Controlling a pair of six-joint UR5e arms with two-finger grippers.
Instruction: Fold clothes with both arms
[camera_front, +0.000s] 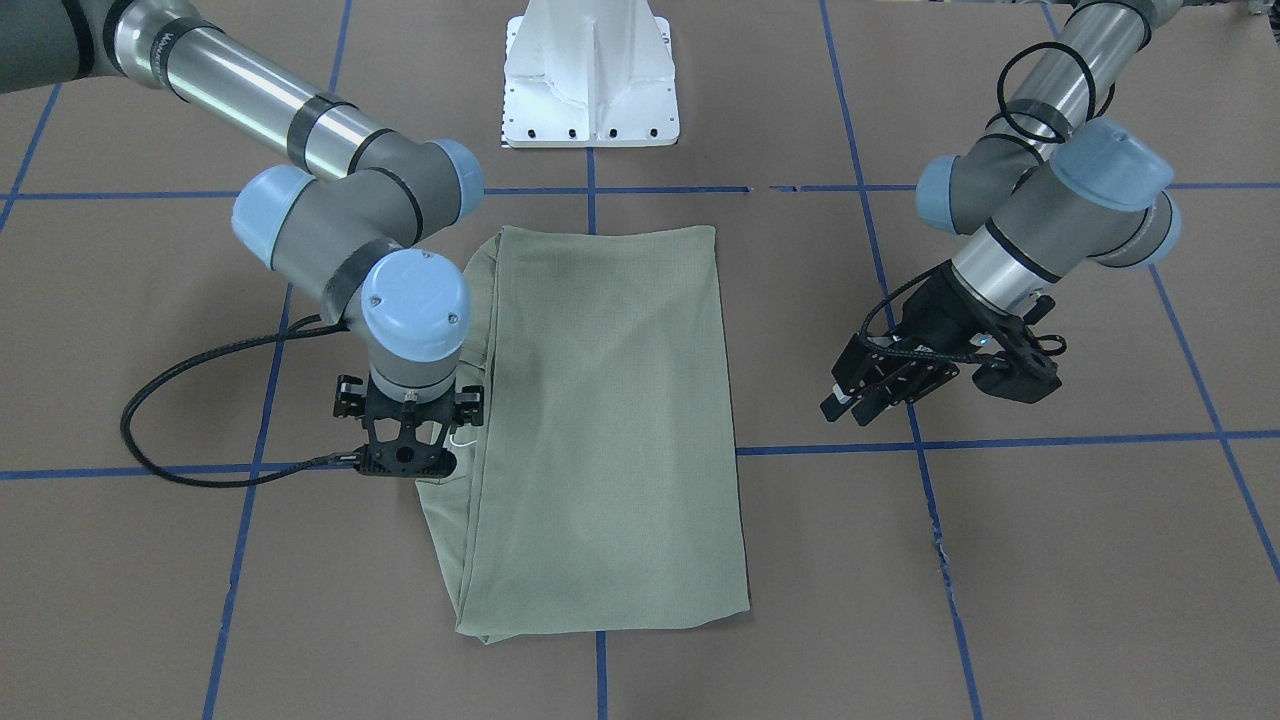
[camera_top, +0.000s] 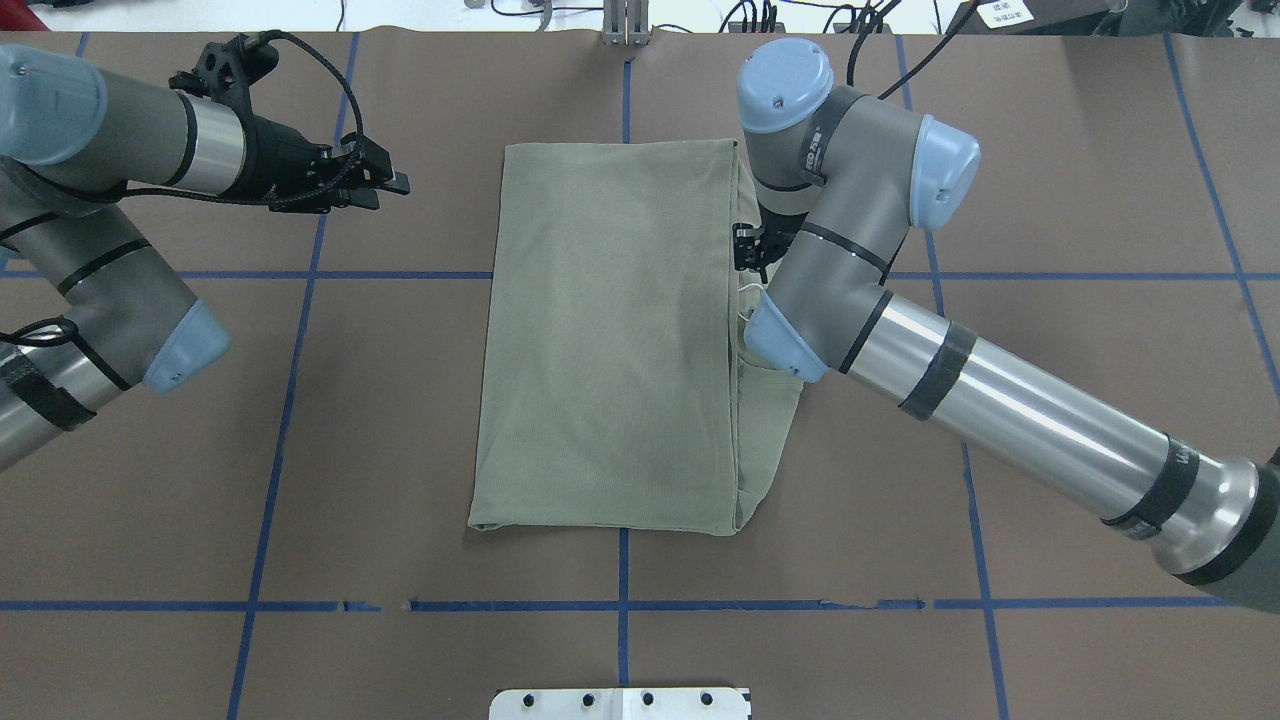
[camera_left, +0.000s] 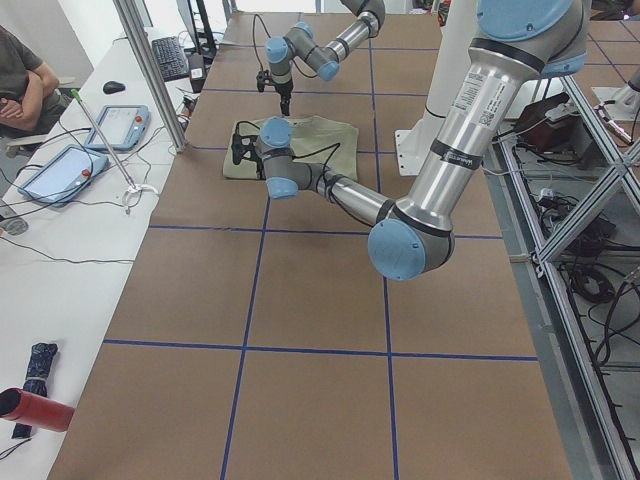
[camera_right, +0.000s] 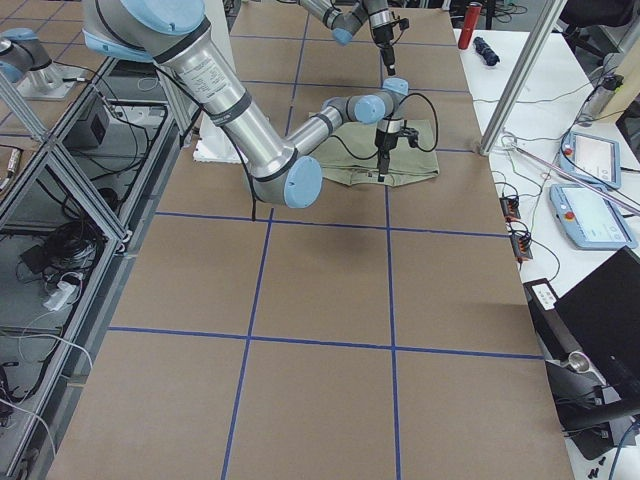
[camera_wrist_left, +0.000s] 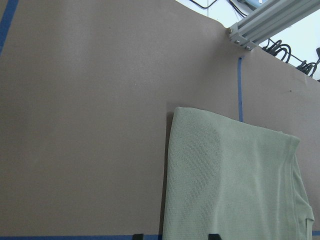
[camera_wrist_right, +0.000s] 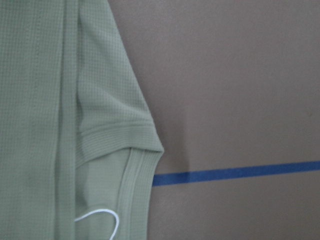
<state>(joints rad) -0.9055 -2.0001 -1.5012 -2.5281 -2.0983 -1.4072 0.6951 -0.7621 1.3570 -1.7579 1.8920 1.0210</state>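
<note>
The sage-green shirt (camera_front: 610, 420) lies folded into a long rectangle in the middle of the table (camera_top: 610, 340). My right gripper (camera_front: 408, 462) points straight down just above the shirt's edge on my right (camera_top: 748, 250). It holds nothing and looks open. The right wrist view shows a ribbed collar band (camera_wrist_right: 120, 137), the neckline and a white string (camera_wrist_right: 100, 215) lying flat. My left gripper (camera_top: 385, 190) hovers over bare table off the shirt's far left corner (camera_front: 850, 408), open and empty. The left wrist view shows that shirt corner (camera_wrist_left: 230, 185).
The white pedestal base (camera_front: 590, 80) stands at the robot's side of the table. Blue tape lines (camera_top: 400, 275) cross the brown table cover. A seated operator (camera_left: 20, 80) and tablets (camera_left: 60, 170) are at a side bench past an aluminium post (camera_left: 150, 70).
</note>
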